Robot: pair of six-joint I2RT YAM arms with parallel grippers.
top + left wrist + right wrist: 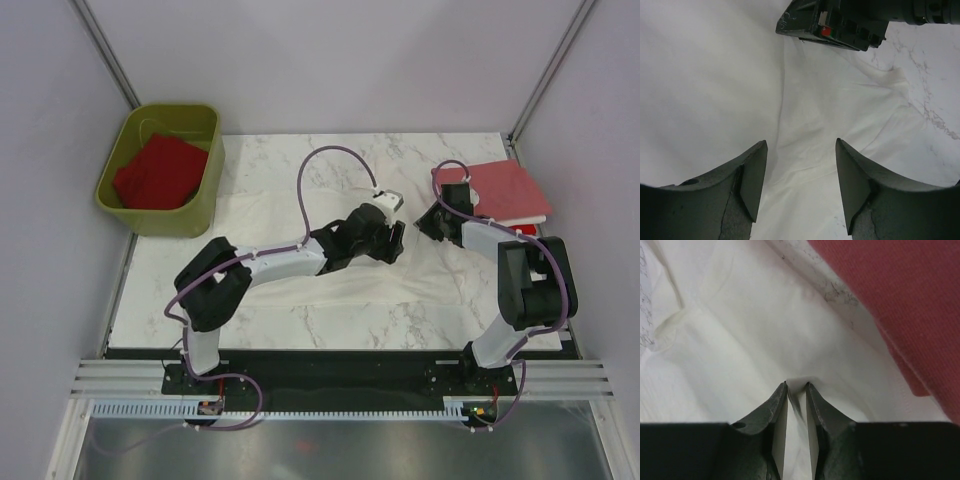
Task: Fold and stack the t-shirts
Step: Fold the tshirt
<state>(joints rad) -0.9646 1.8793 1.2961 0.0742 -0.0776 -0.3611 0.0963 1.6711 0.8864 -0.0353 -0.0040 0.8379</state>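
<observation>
Cloth fills both wrist views: a soft white t-shirt (755, 335) lies spread and rumpled on the white marble-patterned surface (330, 325), between the two arms. The right gripper (796, 386) is all but closed, its dark fingers pinching a small raised fold of that white shirt. It sits right beside the edge of a folded salmon-pink t-shirt (505, 185), which lies at the right rear of the surface. Some faint grey specks (832, 290) show on the white near the pink edge, but they are too blurred to read as writing. The left gripper (801, 145) has its fingers spread wide with nothing between them. It is poised over the white shirt, close to the right gripper. Over at the far left, an olive-green plastic tub (205, 200) holds a crumpled bright red t-shirt (160, 172).
</observation>
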